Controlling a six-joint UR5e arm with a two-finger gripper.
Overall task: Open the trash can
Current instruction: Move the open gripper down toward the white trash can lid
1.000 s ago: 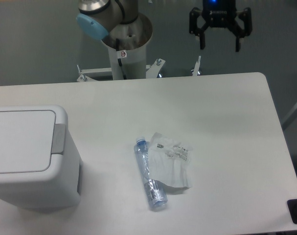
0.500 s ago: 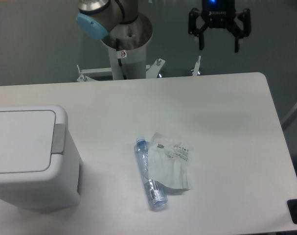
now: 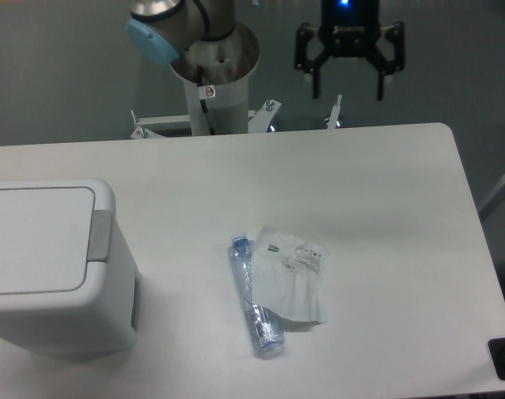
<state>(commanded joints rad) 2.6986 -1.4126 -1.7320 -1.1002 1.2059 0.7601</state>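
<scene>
The trash can (image 3: 56,266) stands at the left edge of the table (image 3: 377,208), partly cut off by the frame. It is a boxy white plastic bin with rounded corners and smooth, matte walls. Its flat rectangular lid (image 3: 36,239) lies closed and flush with the top, and a narrow grey push bar (image 3: 100,236) runs along the lid's right side. The table is a white, smooth slab with rounded corners. To the right of the trash can, near the table's middle, lies a clear plastic bottle (image 3: 254,296) on its side, slim and cylindrical, with a blue cap pointing away from the camera and a bluish label near its base. Touching the bottle's right side is a crumpled transparent bag (image 3: 292,278) with small printed marks on it. The gripper (image 3: 348,79) hangs beyond the far edge of the table, well apart from the trash can and up to its right; it is black, with two fingers (image 3: 313,76) spread wide and nothing between them. A blue light glows on its body. The arm's grey metallic base column (image 3: 215,83) rises behind the table, with a light blue joint cap (image 3: 146,41) above it.
</scene>
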